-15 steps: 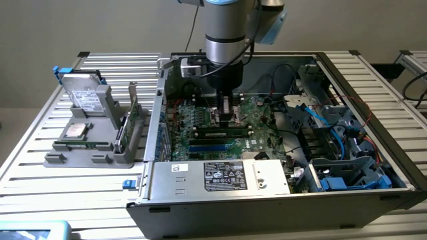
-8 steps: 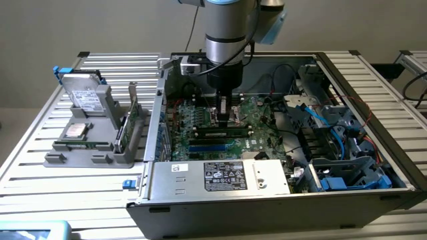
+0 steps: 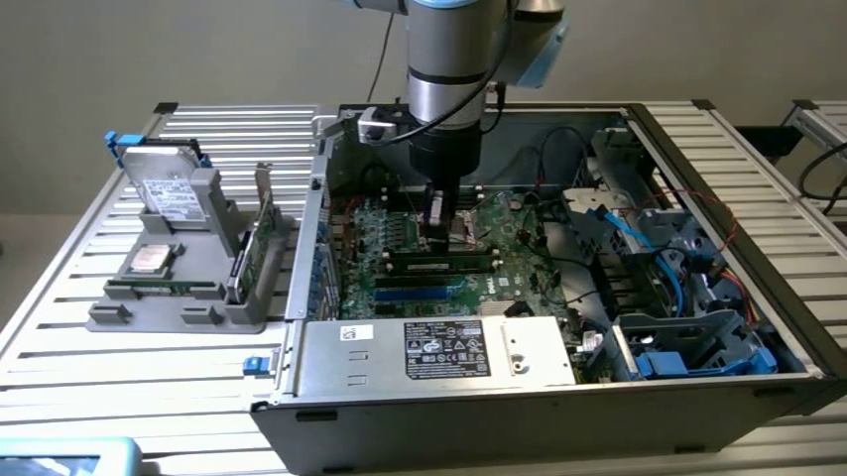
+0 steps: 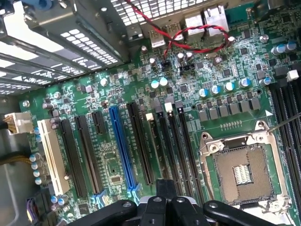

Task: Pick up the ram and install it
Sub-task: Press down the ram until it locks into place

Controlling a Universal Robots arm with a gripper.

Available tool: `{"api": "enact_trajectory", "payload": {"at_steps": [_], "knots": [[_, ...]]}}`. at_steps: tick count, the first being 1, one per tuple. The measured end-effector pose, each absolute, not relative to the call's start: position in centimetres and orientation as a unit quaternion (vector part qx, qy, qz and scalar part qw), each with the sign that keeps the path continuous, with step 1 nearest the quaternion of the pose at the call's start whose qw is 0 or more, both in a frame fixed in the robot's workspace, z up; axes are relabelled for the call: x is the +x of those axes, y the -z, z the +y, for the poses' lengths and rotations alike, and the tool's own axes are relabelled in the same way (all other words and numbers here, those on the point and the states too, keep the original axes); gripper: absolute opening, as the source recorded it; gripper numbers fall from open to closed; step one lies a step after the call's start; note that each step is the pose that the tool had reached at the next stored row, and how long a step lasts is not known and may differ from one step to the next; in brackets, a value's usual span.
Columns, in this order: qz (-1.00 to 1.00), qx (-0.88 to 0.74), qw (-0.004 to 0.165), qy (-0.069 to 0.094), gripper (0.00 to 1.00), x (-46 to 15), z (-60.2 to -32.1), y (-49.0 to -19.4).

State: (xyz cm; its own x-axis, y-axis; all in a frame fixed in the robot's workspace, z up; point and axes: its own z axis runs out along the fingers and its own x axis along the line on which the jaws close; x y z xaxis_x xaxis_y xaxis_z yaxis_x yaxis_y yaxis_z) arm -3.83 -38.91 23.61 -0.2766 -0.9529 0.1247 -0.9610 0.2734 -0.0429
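Ram (image 3: 443, 265), a long, narrow green circuit-board stick with dark chips, lies along one of the long black plastic slots (image 3: 426, 281) on the green motherboard (image 4: 225, 75), inside the open grey metal computer case (image 3: 530, 416). It looks light, stiff and fragile, best held by its bare upper edge, away from chips and contacts. The black gripper (image 3: 443, 236) hangs just above it, fingers drawn together; whether they touch it is unclear.

I see soft, even overhead light; the slatted surface (image 3: 79, 327) is pale and bright. Below my hand (image 4: 162, 207), the motherboard (image 4: 188, 94) is sharp, lightly glinting.
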Motion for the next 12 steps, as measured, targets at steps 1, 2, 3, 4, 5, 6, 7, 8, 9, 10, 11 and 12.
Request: {"api": "enact_trajectory", "payload": {"at_steps": [1, 2, 3, 4, 5, 6, 7, 8, 9, 10, 11, 12], "knots": [[-0.802, 0.594, 0.037, -0.054, 0.11, -3.83, -38.91, -23.61], [-0.806, 0.588, 0.038, -0.054, 0.11, -3.83, -38.91, -23.61], [-0.811, 0.582, 0.038, -0.054, 0.11, -3.83, -38.91, -23.61], [-0.815, 0.575, 0.039, -0.054, 0.11, -3.83, -38.91, -23.61], [-0.819, 0.57, 0.039, -0.053, 0.11, -3.83, -38.91, -23.61], [-0.823, 0.564, 0.039, -0.053, 0.11, -3.83, -38.91, -23.61], [-0.827, 0.558, 0.04, -0.053, 0.11, -3.83, -38.91, -23.61], [-0.831, 0.552, 0.04, -0.052, 0.11, -3.83, -38.91, -23.61], [-0.835, 0.546, 0.041, -0.052, 0.11, -3.83, -38.91, -23.61], [-0.839, 0.54, 0.041, -0.052, 0.11, -3.83, -38.91, -23.61], [-0.843, 0.534, 0.041, -0.052, 0.11, -3.83, -38.91, -23.61], [-0.846, 0.528, 0.042, -0.051, 0.11, -3.83, -38.91, -23.61]]}}
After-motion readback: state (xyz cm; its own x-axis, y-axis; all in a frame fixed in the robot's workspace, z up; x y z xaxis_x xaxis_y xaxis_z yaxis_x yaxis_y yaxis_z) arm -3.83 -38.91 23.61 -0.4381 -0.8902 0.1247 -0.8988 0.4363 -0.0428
